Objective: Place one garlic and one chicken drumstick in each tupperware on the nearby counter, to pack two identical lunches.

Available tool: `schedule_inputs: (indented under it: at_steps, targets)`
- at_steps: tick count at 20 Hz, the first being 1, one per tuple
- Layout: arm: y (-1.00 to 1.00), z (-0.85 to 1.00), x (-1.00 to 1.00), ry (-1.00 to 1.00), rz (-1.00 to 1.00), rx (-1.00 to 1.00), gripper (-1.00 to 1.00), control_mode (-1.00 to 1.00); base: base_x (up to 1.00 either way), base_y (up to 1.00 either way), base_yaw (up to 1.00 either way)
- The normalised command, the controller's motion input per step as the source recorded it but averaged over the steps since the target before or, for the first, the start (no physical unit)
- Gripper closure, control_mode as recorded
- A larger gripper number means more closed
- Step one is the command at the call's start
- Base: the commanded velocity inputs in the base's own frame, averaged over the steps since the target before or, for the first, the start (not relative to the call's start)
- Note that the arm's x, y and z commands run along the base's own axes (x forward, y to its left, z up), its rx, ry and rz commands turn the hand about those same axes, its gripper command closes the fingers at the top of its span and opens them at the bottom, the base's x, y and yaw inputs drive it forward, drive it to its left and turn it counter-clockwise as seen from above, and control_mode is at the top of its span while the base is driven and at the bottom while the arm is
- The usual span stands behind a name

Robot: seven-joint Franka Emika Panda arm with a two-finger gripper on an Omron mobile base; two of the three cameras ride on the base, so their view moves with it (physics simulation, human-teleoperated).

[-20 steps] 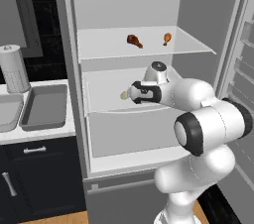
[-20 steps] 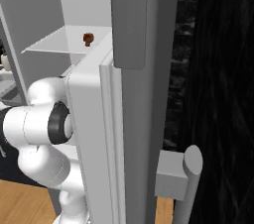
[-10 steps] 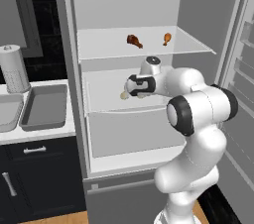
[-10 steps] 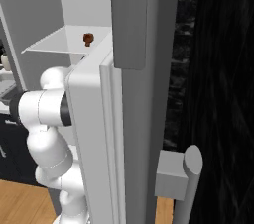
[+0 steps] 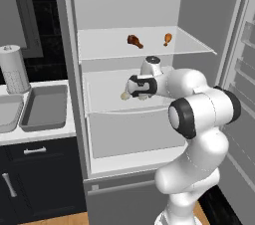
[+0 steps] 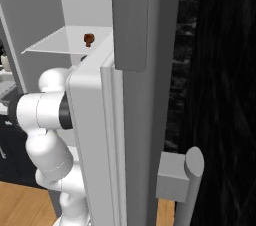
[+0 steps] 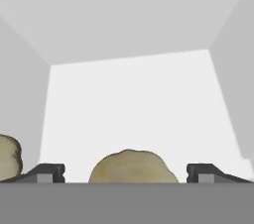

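Claw state: claw (image 7: pixel 126 173) released, jaws spread either side of tan rounded garlic bulb (image 7: pixel 133 167) on the white middle fridge shelf (image 5: pixel 112 97).
Risk: off-centre closing may nudge garlic sideways toward second bulb (image 7: pixel 9 157), left.
Destination: two grey rectangular tupperware trays (image 5: pixel 46 107) on the white marbled surface (image 5: pixel 37 133), left.

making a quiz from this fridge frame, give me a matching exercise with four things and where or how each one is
Things:
1. garlic
2. chicken drumsticks
3. tupperware
4. paper-towel roll

Places or states:
A. lying on the counter, holding nothing
B. on the fridge's top shelf
C. standing upright behind the trays
D. between the open fingers of the gripper, on the middle shelf

Pairs: 1-D, 2-B, 3-A, 4-C
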Motion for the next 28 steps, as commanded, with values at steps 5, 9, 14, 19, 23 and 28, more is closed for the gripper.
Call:
schedule_inputs:
  at_steps: [5,9,14,19,23,28]
  targets:
    - [0.0,-0.31,-0.03,0.0,-0.06,0.0,1.0,-1.0,0.0,0.0,0.0]
    - [0.0,-0.39,0.0,0.01,-0.03,0.0,1.0,-1.0,0.0,0.0,0.0]
    - [0.01,-0.23,-0.25,0.04,0.0,0.0,1.0,-1.0,0.0,0.0,0.0]
    - [0.07,-0.02,-0.92,-0.01,0.0,0.0,1.0,-1.0,0.0,0.0,0.0]
    - [0.0,0.0,-1.0,-0.08,0.0,0.0,1.0,-1.0,0.0,0.0,0.0]
    - [0.0,0.15,-1.0,0.0,0.0,0.0,1.0,-1.0,0.0,0.0,0.0]
